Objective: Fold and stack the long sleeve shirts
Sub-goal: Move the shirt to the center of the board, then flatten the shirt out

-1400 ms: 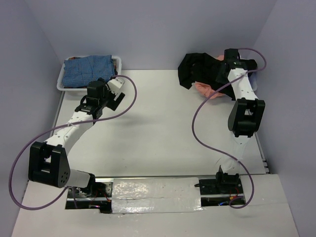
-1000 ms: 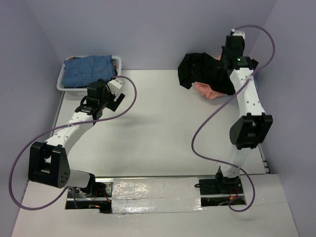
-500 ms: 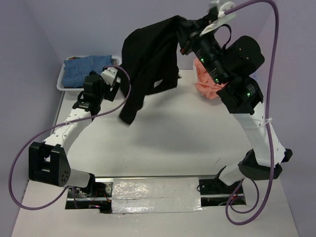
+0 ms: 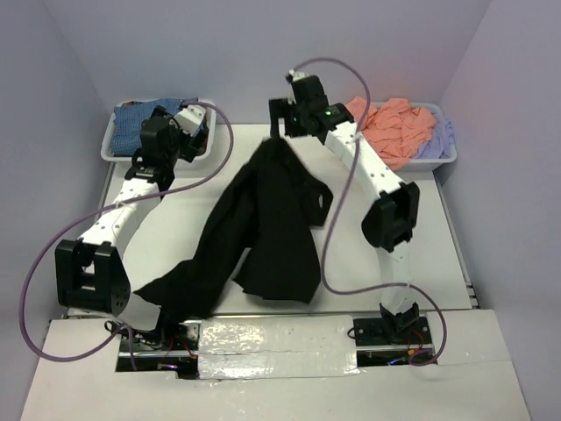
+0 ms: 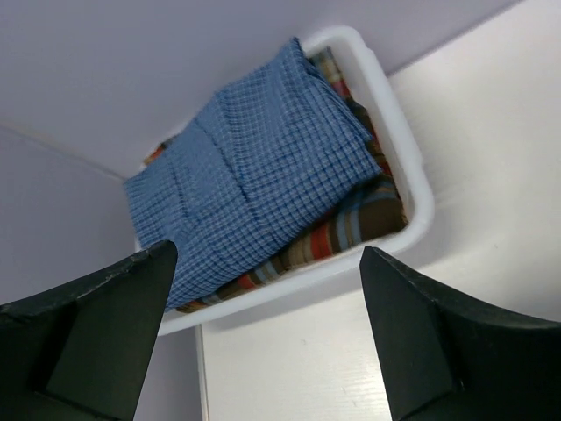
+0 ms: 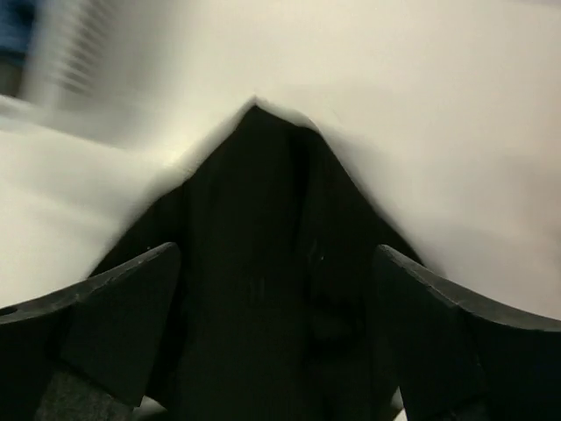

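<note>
Now we see our right pincer (image 6: pixel 276 254) standing wide open over the tabletop (image 4: pixel 438 246), with nothing between its fingers. The black shirt (image 4: pixel 263 228) lies just below it, its peaked top edge under the fingertips and the rest spread crumpled back toward our bases. To this pincer's right, well apart, a salmon-pink shirt (image 4: pixel 394 127) and a lavender shirt (image 4: pixel 438 139) fill a white bin (image 4: pixel 445 162). Our left pincer (image 5: pixel 267 250) is wide open too, holding nothing. Ahead of it a folded blue-checked shirt (image 5: pixel 263 167) sits in another bin (image 5: pixel 412 189).
</note>
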Controlling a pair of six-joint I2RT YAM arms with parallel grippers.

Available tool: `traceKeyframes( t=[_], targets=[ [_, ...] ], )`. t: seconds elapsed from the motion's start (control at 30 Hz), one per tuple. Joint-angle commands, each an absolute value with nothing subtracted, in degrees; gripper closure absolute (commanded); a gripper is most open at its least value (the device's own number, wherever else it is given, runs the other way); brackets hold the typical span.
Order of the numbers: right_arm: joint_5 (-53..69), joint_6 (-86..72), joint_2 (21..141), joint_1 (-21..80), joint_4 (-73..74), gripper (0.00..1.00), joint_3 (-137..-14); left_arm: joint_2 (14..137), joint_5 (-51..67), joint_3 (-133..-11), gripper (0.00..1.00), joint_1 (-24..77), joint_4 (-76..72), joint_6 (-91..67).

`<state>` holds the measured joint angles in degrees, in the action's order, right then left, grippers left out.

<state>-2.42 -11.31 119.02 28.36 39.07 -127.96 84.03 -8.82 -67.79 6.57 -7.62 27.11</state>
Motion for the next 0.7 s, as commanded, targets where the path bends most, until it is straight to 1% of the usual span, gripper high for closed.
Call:
traceKeyframes(
  t=[0.0, 0.03, 0.07, 0.1, 0.13, 0.17, 0.2, 0.23, 0.27, 0.3, 0.33, 0.37, 0.4, 0.5, 0.53, 0.6, 0.67],
  targets=[
    [-0.6, -15.4, 119.8, 25.3, 52.3, 0.00, -133.8, 86.5, -4.4, -74.1, 0.01, 6.9, -2.9, 28.9],
    [-3.4, -15.0, 118.9, 25.1, 53.2, 0.00, -132.0, 86.7, -3.2, -75.4, 0.01, 7.4, -0.6, 29.6],
    [-5.3, -14.2, 117.3, 24.8, 52.9, 0.00, -129.5, 87.0, -0.5, -76.5, 0.01, 8.0, 6.3, 30.8],
    [-6.8, -14.0, 115.2, 24.5, 49.5, 0.00, -125.6, 87.0, 1.6, -78.6, 0.01, 8.8, 10.2, 34.2],
    [-6.8, -13.9, 109.5, 24.1, 47.0, 0.00, -116.0, 87.0, 3.5, -79.1, 0.01, 10.5, 14.3, 35.5],
    [-6.1, -14.4, 106.5, 23.3, 44.4, 0.01, -111.1, 86.7, 7.6, -79.5, 0.02, 11.2, 22.8, 36.3],
    [-2.7, -14.8, 101.0, 22.9, 39.3, 0.21, -101.1, 86.5, 9.6, -79.4, 0.04, 12.4, 26.9, 38.4],
    [-0.7, -16.3, 99.1, 22.3, 36.8, 0.56, -96.5, 86.2, 10.7, -78.3, 0.06, 13.0, 30.2, 39.1],
    [-0.3, -17.3, 97.6, 21.9, 35.0, 0.83, -92.8, 85.6, 10.8, -74.9, 0.09, 13.7, 34.7, 39.4],
    [1.6, -18.0, 96.3, 21.5, 32.6, 0.99, -89.5, 85.3, 9.7, -72.8, 0.08, 14.8, 35.8, 39.2],
    [2.3, -18.6, 96.4, 21.5, 32.2, 0.97, -85.4, 85.0, 8.2, -70.3, 0.07, 15.4, 36.2, 38.5],
    [2.7, -18.9, 97.2, 21.4, 32.3, 0.89, -84.5, 84.6, 6.5, -65.6, 0.01, 15.9, 36.2, 36.7],
    [2.9, -19.1, 99.6, 21.4, 33.6, 0.60, -84.0, 84.7, 3.3, -63.6, 0.01, 17.2, 36.0, 35.7],
    [4.3, -18.9, 104.3, 21.4, 34.9, 0.29, -84.2, 85.2, 0.3, -57.5, 0.01, 20.0, 34.6, 32.7],
    [4.5, -19.0, 105.0, 21.4, 34.8, 0.25, -83.9, 85.3, 0.3, -56.5, 0.01, 20.9, 33.8, 32.1],
    [3.6, -19.2, 106.2, 21.5, 34.2, 0.19, -82.3, 85.4, -3.3, -54.1, 0.01, 22.7, 30.4, 30.7],
    [1.3, -19.3, 106.7, 21.5, 32.8, 0.17, -80.3, 86.7, -4.2, -53.1, 0.01, 22.7, 28.4, 29.5]
  ],
)
